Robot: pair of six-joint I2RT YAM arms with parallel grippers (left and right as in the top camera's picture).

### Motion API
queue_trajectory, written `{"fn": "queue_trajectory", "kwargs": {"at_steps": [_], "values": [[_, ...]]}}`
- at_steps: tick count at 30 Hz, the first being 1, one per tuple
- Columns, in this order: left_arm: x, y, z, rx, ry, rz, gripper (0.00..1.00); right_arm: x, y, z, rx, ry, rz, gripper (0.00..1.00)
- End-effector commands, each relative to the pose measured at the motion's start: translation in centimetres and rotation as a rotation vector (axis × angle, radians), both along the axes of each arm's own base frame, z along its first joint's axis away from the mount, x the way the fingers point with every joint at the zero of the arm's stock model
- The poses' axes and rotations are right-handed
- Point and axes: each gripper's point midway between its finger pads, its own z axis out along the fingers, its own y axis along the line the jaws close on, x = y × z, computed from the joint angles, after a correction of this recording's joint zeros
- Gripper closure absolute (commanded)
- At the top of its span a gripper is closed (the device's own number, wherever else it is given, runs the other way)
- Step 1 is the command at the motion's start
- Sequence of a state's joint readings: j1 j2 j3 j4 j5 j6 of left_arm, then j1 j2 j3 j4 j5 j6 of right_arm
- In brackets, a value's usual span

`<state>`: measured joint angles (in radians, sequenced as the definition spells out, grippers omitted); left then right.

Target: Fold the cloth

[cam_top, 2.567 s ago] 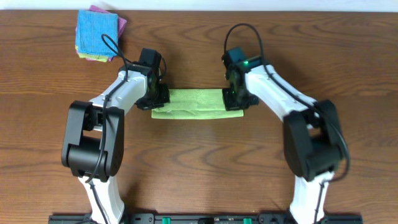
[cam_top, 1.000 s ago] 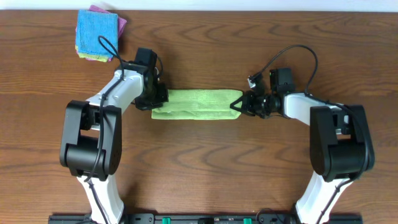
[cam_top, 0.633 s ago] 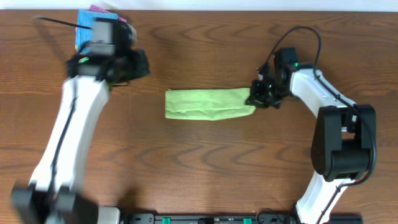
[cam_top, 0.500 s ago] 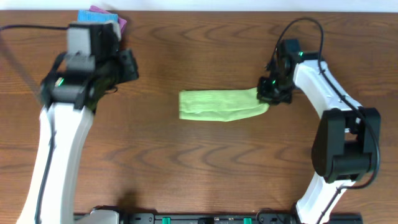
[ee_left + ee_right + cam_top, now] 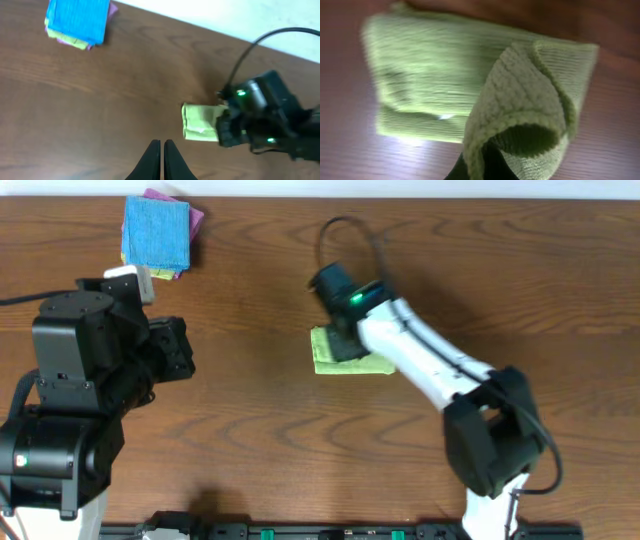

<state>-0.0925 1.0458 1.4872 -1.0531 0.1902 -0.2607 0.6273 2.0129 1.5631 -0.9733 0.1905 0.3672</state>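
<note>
The lime-green cloth lies folded into a small block on the brown table, near the centre; it also shows in the left wrist view as the cloth. My right gripper sits over its far left edge, shut on a curled end of the cloth that drapes round the dark fingers. My left gripper hangs shut and empty over bare wood, well to the left of the cloth, its arm raised at the left side.
A stack of blue cloth over pink-purple and yellow ones lies at the table's far left corner, also visible as the stack in the left wrist view. The white wall edge runs along the back.
My right gripper has carried the cloth's right end leftward over the rest, turning the long strip into a short block. My left arm has let go and lifted away to the left.
</note>
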Motion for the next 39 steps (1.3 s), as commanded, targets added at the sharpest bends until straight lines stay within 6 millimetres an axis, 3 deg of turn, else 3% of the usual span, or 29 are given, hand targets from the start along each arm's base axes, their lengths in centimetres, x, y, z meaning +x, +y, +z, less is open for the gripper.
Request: {"fn": "queue_trajectory", "kwargs": {"at_steps": [1, 9, 10, 12, 15, 16, 19, 20, 21, 22, 23, 24, 25, 29, 32, 35, 39], "values": [[-0.4, 0.3, -0.4, 0.022, 0.017, 0.002, 0.94, -0.1, 1.1, -1.1, -0.027, -0.017, -0.009, 0.98], [-0.7, 0.3, -0.9, 0.024, 0.039, 0.002, 0.94, 0.3, 2.9, -1.5, 0.045, -0.034, -0.036, 0.98], [-0.7, 0.3, -0.9, 0.024, 0.039, 0.002, 0.94, 0.2, 3.6, -1.5, 0.081, -0.022, -0.029, 0.91], [-0.7, 0.3, -0.9, 0.028, 0.040, -0.001, 0.94, -0.7, 6.8, -1.4, 0.234, 0.042, 0.009, 0.56], [-0.2, 0.8, -1.2, 0.059, 0.035, 0.009, 0.94, -2.7, 12.0, 0.0, 0.502, 0.157, 0.136, 0.31], [0.1, 0.8, -1.3, 0.061, 0.032, 0.011, 0.94, -2.8, 12.6, 0.3, 0.536, 0.165, 0.147, 0.27], [1.0, 0.7, -2.0, 0.059, 0.028, 0.010, 0.94, -2.2, 13.0, 1.6, 0.613, 0.170, 0.154, 0.31], [1.3, 0.6, -2.4, 0.057, 0.034, 0.008, 0.93, -1.6, 12.5, 2.2, 0.614, 0.160, 0.143, 0.36], [1.8, 0.5, -3.1, 0.056, 0.045, 0.005, 0.84, -0.6, 11.6, 3.2, 0.617, 0.136, 0.147, 0.41], [2.1, 0.4, -3.8, 0.053, 0.054, 0.000, 0.62, 0.2, 10.7, 4.1, 0.618, 0.116, 0.149, 0.47], [2.5, 0.0, -4.8, 0.041, 0.070, -0.015, 0.29, 1.0, 9.7, 5.0, 0.616, 0.098, 0.147, 0.83], [2.9, -0.4, -5.9, 0.028, 0.088, -0.031, 0.19, 2.0, 7.9, 6.2, 0.597, 0.070, 0.123, 0.99], [3.3, -0.9, -7.3, 0.010, 0.107, -0.052, 0.02, 3.0, 6.0, 7.0, 0.561, 0.042, 0.079, 0.98], [5.1, -5.4, -12.3, -0.173, 0.156, -0.241, 0.05, 5.9, -2.7, 9.1, 0.360, -0.069, -0.083, 0.98], [6.6, -9.6, -15.8, -0.439, 0.189, -0.364, 0.05, 6.2, -7.5, 8.4, 0.278, -0.049, -0.147, 0.99], [7.8, -11.5, -20.3, -0.575, 0.263, -0.369, 0.05, 6.2, -10.5, 7.1, 0.274, -0.020, -0.209, 0.99], [8.0, -13.3, -25.0, -0.614, 0.373, -0.360, 0.05, 5.9, -12.2, 5.7, 0.313, 0.020, -0.204, 0.98]]}}
